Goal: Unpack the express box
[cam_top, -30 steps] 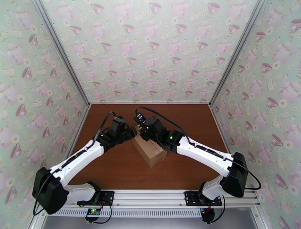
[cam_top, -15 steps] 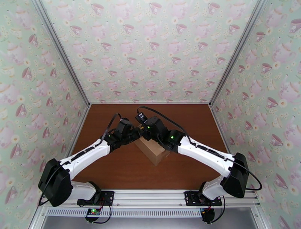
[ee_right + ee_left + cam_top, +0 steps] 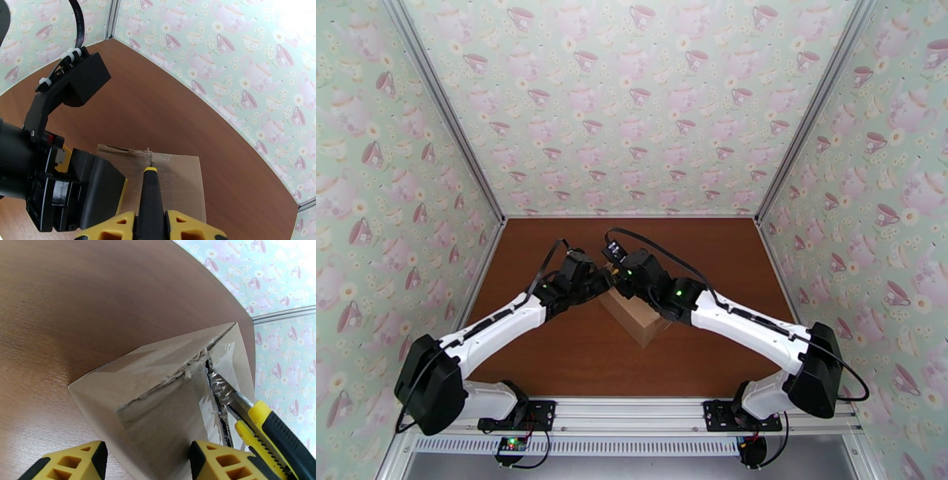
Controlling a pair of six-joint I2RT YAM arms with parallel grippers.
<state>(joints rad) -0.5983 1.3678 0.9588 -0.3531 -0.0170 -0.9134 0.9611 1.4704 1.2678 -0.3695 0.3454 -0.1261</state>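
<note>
Near the middle of the brown table [image 3: 553, 355], set at an angle to its edges, the express box [image 3: 636, 316] stands well clear of the side walls, and both arms meet over the end of it that faces the far edge. From the left side, the left gripper [image 3: 146, 461] straddles the long top edge on the carton's left side: its yellow fingers [image 3: 75, 461] stand moderately apart with cardboard between them, and one looks to lie beside the side face and the other over the top, so the box appears steadied, not clamped. Opposite it, the right gripper [image 3: 151, 225] is closed tight around the black handle of a yellow-and-black utility knife [image 3: 151, 193], which points away from the wrist and down at the carton's top. In the left wrist view the knife's metal blade [image 3: 219, 386] sits in the seam between the top flaps, where the clear tape [image 3: 205, 409] is wrinkled and the cardboard edge beside it is ragged. The flaps lie flat, not lifted.
</note>
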